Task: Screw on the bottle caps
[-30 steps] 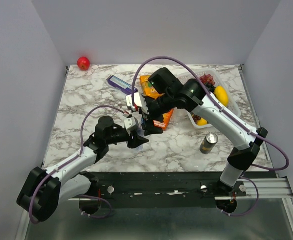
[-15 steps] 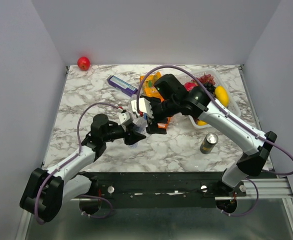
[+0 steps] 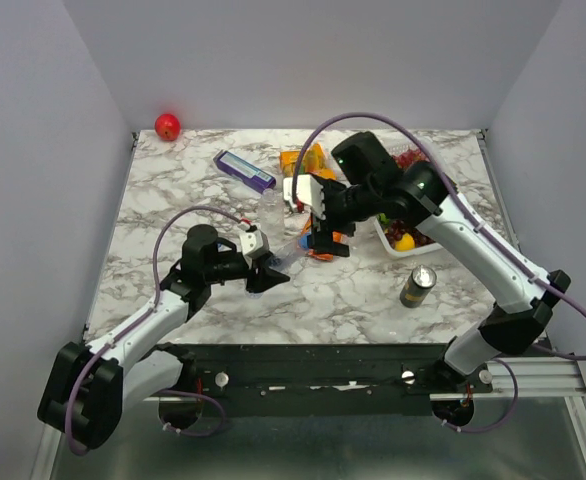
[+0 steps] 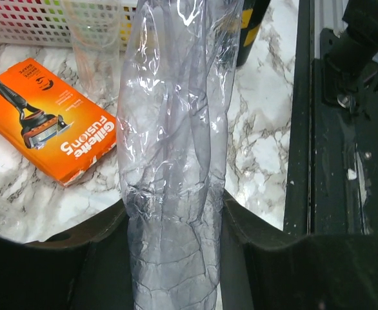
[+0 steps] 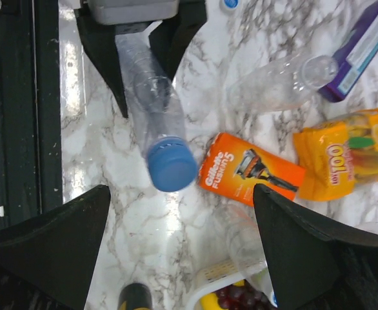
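Jaws of the left gripper point(image 3: 267, 271) clench a blue-capped bottle point(image 4: 175, 129); the right gripper's point(image 5: 181, 197) gape wide.

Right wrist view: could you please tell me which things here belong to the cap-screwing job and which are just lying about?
Job: held bottle, its blue cap, uncapped bottle.
Lying about: razor box, orange pouch, purple box, drink can.

- L gripper point(image 5: 144, 61), top of view, clamps clear bottle point(image 5: 151, 97); blue cap point(image 5: 171, 169) on its neck.
- R gripper point(image 5: 181, 192) fingers spread wide, touching nothing.
- 2nd bottle point(image 5: 279, 84) stands uncapped nr purple box point(image 5: 368, 44).
- Just beside cap: orange razor box point(image 5: 253, 171).
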